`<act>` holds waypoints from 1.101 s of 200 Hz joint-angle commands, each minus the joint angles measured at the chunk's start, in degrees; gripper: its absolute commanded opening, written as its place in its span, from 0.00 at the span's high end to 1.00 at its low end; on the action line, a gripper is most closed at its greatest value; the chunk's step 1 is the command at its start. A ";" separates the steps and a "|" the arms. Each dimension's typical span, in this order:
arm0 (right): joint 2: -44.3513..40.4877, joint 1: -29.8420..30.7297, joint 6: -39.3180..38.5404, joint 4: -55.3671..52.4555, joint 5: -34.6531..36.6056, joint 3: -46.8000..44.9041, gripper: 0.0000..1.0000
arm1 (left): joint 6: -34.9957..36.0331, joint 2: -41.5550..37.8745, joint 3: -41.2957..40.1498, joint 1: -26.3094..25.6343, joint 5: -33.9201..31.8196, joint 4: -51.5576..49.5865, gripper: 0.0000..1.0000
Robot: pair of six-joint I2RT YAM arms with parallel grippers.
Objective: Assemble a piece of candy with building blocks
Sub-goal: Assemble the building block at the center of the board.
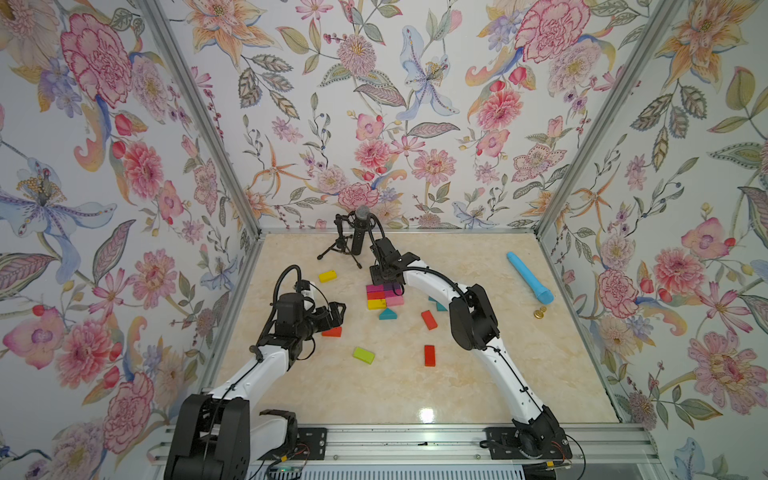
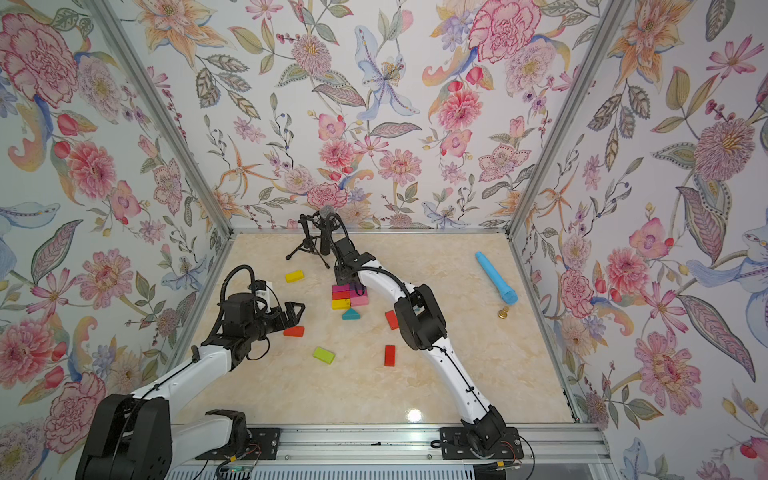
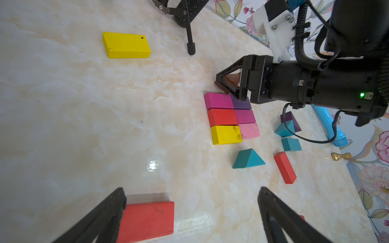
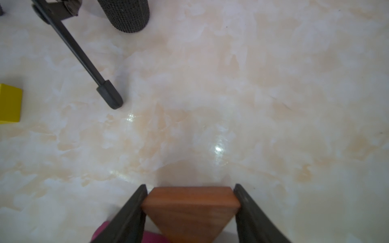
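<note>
a: in a top view, how far along is the candy?
b: the 6-brick body point(image 1: 384, 296) sits mid-table, 2 columns touching; no triangle ends joined yet.
a: left wrist?
b: left gripper point(image 3: 192, 189) gapes wide and empty, a red brick point(image 3: 147, 218) by 1 finger; a teal triangle point(image 3: 248, 159) lies loose nearby.
a: right wrist?
b: right gripper point(image 4: 190, 185) pinches a brown triangle point(image 4: 190, 210) at the body's far edge; likely the 1st end.

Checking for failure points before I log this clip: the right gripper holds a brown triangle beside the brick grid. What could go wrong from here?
1. The right gripper, shut on the brown wooden triangle block, is right beside the magenta rectangular brick; setting it down could nudge the brick grid askew.
2. The black tripod leg stands nearby; a wide retreat might clip it.
</note>
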 commanded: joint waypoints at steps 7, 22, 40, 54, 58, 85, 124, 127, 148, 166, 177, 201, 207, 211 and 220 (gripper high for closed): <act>0.44 0.11 1.32 -1.04 0.85 -0.66 0.50 | 0.24 -0.97 -0.45 -0.14 0.17 -0.01 0.01; 0.45 0.07 1.54 -1.00 0.77 -0.73 0.50 | 0.24 -1.17 -0.39 -0.14 0.14 0.00 0.01; 0.52 0.10 1.68 -0.95 0.70 -0.71 0.49 | 0.24 -1.32 -0.39 -0.14 0.19 -0.01 0.01; 0.67 0.03 1.95 -0.95 0.53 -0.73 0.49 | 0.24 -1.41 -0.55 -0.16 0.11 -0.01 0.01; 0.71 0.07 1.99 -0.97 0.50 -0.66 0.49 | 0.24 -1.43 -0.64 -0.11 0.11 0.02 0.01; 0.73 0.07 2.22 -0.98 0.33 -0.65 0.48 | 0.33 -1.67 -0.90 -0.09 -0.36 -0.10 0.01; 0.80 0.22 2.56 -1.00 0.37 -0.52 0.43 | 0.24 -1.87 -1.02 -0.12 -0.27 0.08 0.01; 0.76 0.24 2.67 -0.97 0.33 -0.55 0.43 | 0.24 -1.94 -1.05 -0.15 -0.25 0.08 0.01; 0.80 0.24 2.70 -0.95 0.31 -0.23 0.39 | 0.06 -2.18 -1.14 -0.18 0.01 0.17 0.01; 0.70 0.26 2.78 -0.99 0.33 -0.12 0.35 | 0.06 -2.30 -1.18 -0.14 0.11 0.17 0.01; 0.62 0.29 2.80 -0.96 0.20 -0.03 0.32 | 0.06 -2.19 -1.11 -0.14 0.13 0.09 0.01; 0.53 0.29 2.90 -0.85 -0.02 -0.08 0.28 | -0.01 -2.21 -0.92 -0.14 0.28 -0.18 0.01; 0.49 0.30 2.89 -0.84 -0.04 0.02 0.27 | -0.02 -2.29 -0.83 -0.14 0.18 -0.18 0.01; 0.44 0.23 2.93 -0.89 -0.03 -0.03 0.27 | -0.02 -2.31 -0.83 -0.14 0.20 -0.18 0.01; 0.24 0.24 2.94 -0.84 -0.03 -0.03 0.26 | -0.11 -2.31 -0.87 -0.16 0.10 -0.27 0.01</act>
